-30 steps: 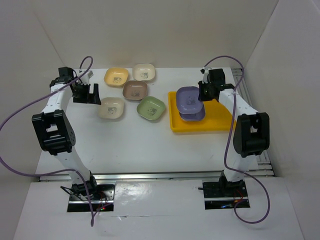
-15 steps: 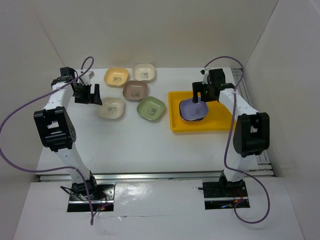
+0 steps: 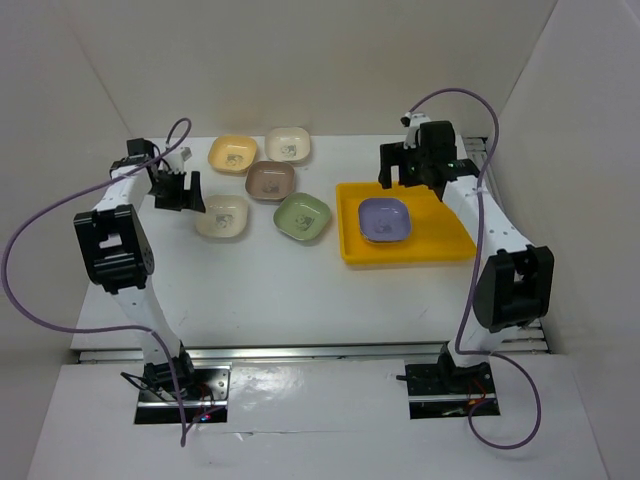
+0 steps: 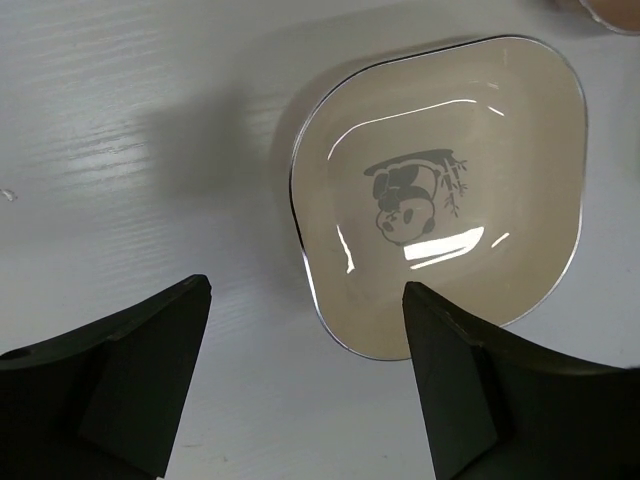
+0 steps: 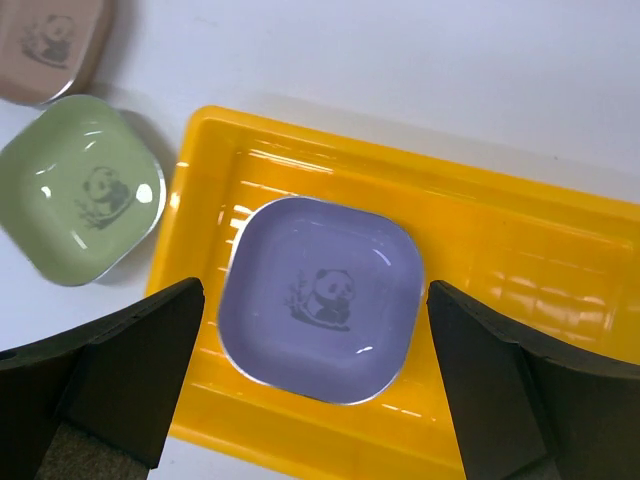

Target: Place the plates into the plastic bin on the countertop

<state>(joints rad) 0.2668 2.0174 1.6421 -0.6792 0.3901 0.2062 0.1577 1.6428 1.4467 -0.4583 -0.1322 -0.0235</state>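
Observation:
A lilac plate [image 3: 384,219] lies flat in the yellow plastic bin [image 3: 452,243] on the white countertop [image 3: 260,290]. My right gripper [image 3: 405,165] hangs open above it, and in its wrist view the fingers stand either side of the lilac plate [image 5: 320,295] without touching. Outside the bin are a yellow plate [image 3: 232,152], a cream plate [image 3: 288,144], a brown plate [image 3: 270,180], a green plate [image 3: 302,217] and a second cream plate [image 3: 222,216]. My left gripper [image 3: 178,190] is open just left of that plate. The near rim of the cream plate [image 4: 440,190] sits between its fingers.
White walls close in the countertop on three sides. The bin [image 5: 500,240] lies at the right, with the green plate [image 5: 85,190] and brown plate [image 5: 45,45] close to its left edge. Purple cables loop from both arms.
My right gripper let go of the lilac plate, which dropped flat into the bin, then opened wide and pulled up and back. My left gripper lowered toward the cream plate.

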